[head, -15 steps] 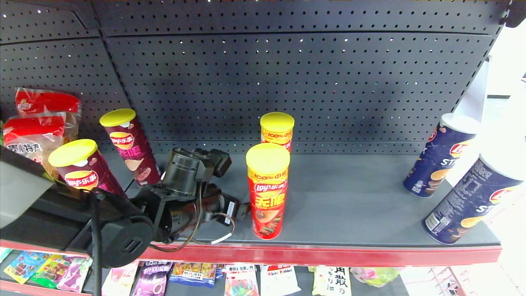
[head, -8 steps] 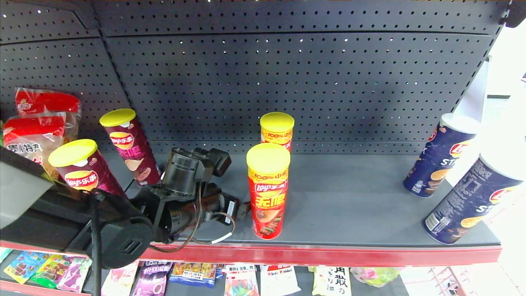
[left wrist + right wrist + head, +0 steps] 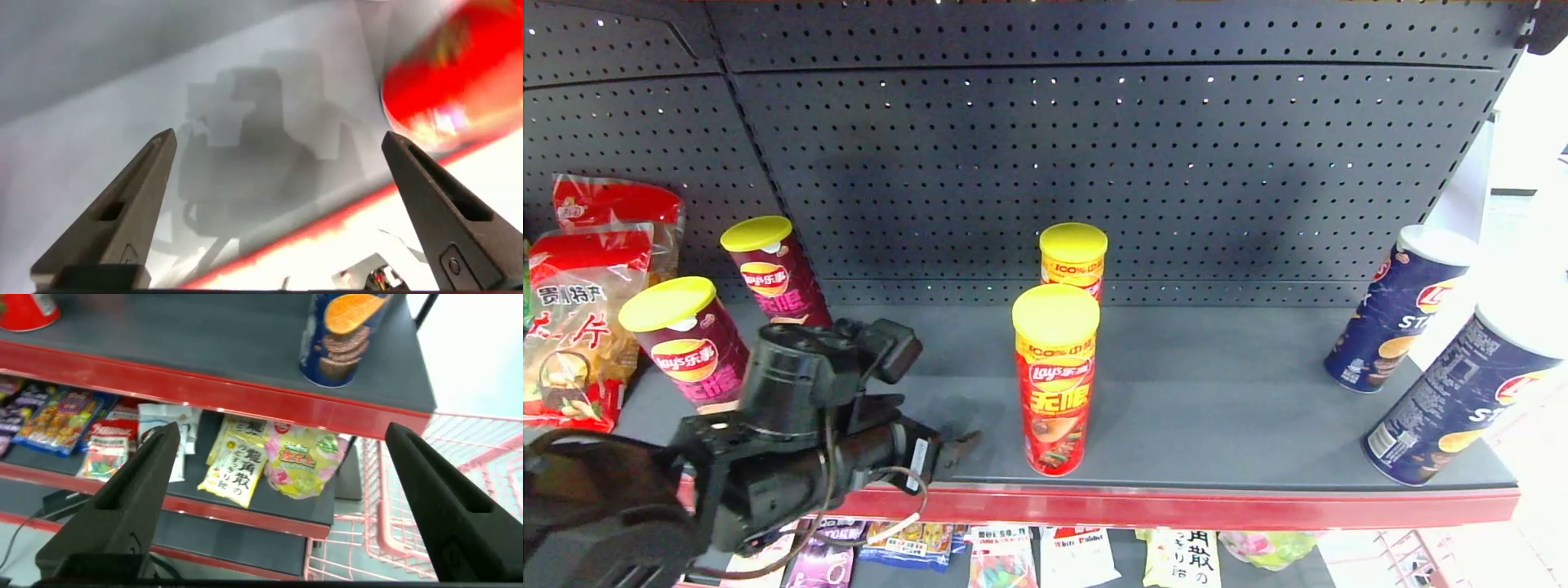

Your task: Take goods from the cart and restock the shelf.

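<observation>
Canister (image 3: 1055, 384) in red, yellow-lidded, stands upright at the shelf (image 3: 1217, 392) front, label outward for display; left claw (image 3: 278, 139) nearby spread empty, right claw (image 3: 282, 429) likewise

Shelf (image 3: 1217, 408) deck dk grey w/ red front lip; pegboard (image 3: 1094, 163) dk grey, dotted w/ holes. Centre: front red can (image 3: 1054, 384) & rear red can (image 3: 1073, 265), yellow lids. Frame left: maroon cans (image 3: 690, 347), yellow lids; red/clear snack bags (image 3: 572, 327). Frame right: navy cans (image 3: 1396, 310), white lids. Left gripper (image 3: 278, 143) black. Cart (image 3: 425, 539) pink-red wire.
</observation>
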